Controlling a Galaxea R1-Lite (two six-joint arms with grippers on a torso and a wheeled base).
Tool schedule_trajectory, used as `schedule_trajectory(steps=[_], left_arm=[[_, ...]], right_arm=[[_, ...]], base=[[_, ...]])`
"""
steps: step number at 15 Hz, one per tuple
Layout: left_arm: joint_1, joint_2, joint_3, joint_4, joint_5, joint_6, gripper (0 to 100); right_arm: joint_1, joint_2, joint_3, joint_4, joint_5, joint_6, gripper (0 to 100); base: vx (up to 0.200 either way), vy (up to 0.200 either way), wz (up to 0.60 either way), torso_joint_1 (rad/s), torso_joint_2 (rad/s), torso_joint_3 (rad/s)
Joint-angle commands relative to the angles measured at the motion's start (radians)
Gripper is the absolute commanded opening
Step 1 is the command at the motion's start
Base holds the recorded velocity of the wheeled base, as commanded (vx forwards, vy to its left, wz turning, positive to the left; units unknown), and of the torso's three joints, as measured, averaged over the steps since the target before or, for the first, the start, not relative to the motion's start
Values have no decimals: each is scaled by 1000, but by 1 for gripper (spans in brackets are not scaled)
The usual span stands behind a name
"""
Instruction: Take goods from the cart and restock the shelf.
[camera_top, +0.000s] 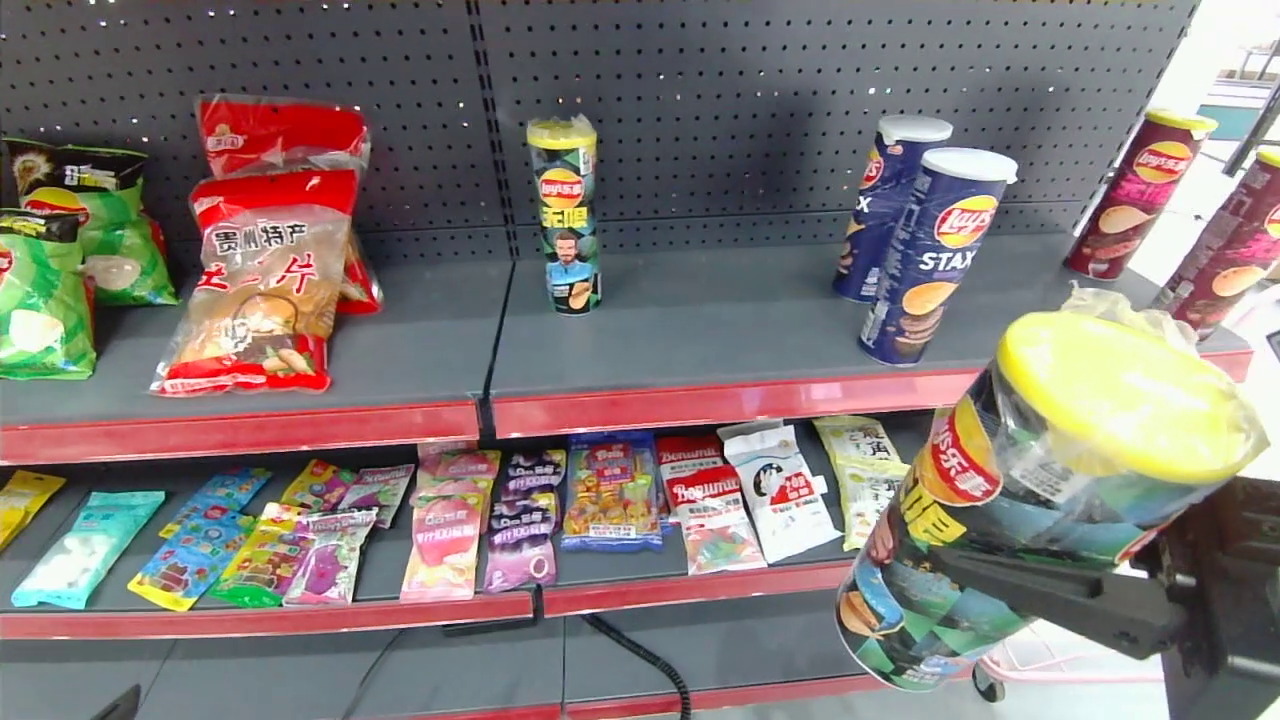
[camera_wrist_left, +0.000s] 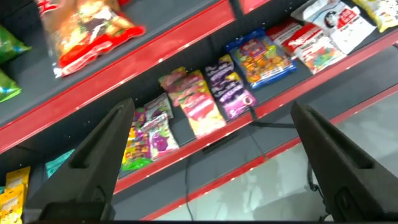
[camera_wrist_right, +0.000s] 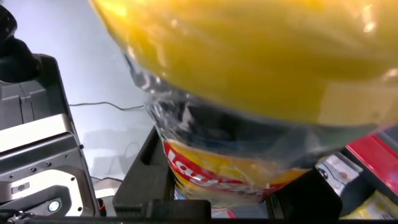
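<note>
Lower right: my right gripper (camera_top: 1010, 570) clamps its fingers on the tilted can (camera_top: 1060, 450); I should stand it upright beside its twin (camera_top: 566, 215), upper centre. The left gripper (camera_wrist_left: 211, 112) gapes empty.

Frame edge cuts the green chip bags (camera_top: 45, 270) at 9 o'clock and a maroon can (camera_top: 1235, 240) at 2 o'clock. At 4 o'clock we see the chip can (camera_top: 1040, 480) hiding one finger of the right gripper (camera_top: 1010, 575).

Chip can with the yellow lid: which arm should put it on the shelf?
Right. The right claw grips the chip can near the top shelf; the left claw hangs open and empty.
</note>
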Motion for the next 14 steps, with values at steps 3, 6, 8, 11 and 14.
schedule_trajectory(steps=[3,6,8,11,14], left_arm=[[1,4,-4,0,1,1,100],[1,-4,-14,0,1,28,100],[1,-1,-18,0,7,33,100],[1,1,-18,0,7,33,100],[1,2,-18,0,7,34,100]], right_arm=[[11,-2,2,1,1,-1,0],[40,-8,7,4,-4,-4,0],[56,-8,13,4,-4,-9,0],[63,-9,15,4,-3,-15,0],[63,-11,13,4,-3,-15,0]], base=[[0,67,0,1,1,2],[0,0,0,0,0,0],[100,0,0,1,1,1],[200,0,0,-6,-2,1],[200,0,0,10,2,-1]])
